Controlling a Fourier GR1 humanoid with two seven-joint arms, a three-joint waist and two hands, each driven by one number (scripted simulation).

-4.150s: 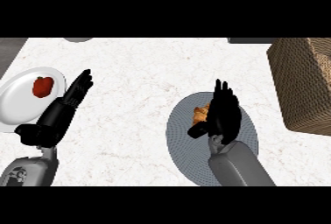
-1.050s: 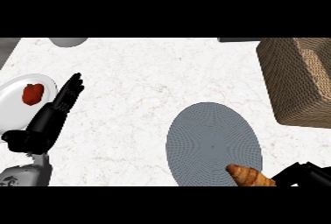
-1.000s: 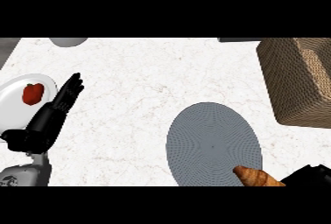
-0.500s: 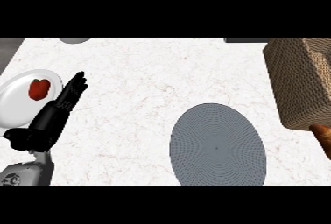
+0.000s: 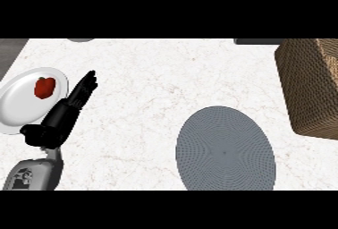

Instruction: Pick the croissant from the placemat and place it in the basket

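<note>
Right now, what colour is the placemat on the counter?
Grey with a fine woven texture; the placemat shows best in the head view.

- The tabletop (image 5: 152, 80) is white, marbled stone.
- A white plate (image 5: 20, 105) lies just left of the left hand (image 5: 66, 114), carrying a red item (image 5: 44, 87).
- A grey oval placemat (image 5: 224, 150) lies flat, well to that hand's right.
- A woven basket (image 5: 310, 85) stands beyond the placemat, at the far right.
</note>
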